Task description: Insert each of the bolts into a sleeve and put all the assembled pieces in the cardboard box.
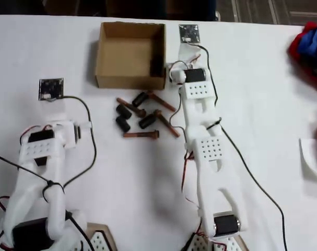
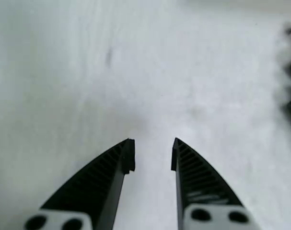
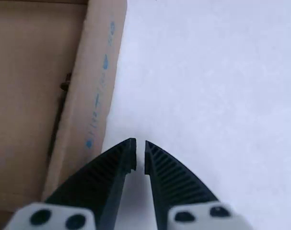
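Rust-brown metal bolts (image 1: 141, 134) and short black cylindrical sleeves (image 1: 123, 123) lie jumbled on the white bench (image 1: 252, 78) near the brown cardboard box (image 1: 129, 81), my right gripper (image 3: 140, 154) nearly closed beside its wall, my left gripper (image 2: 150, 153) part-open and empty, so I fear a careless reach rolling them apart.

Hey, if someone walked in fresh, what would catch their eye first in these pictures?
An open cardboard box stands at the far side of the white table, with brown bolts and black sleeves scattered just in front of it. The right gripper sits close beside the box's outer wall.
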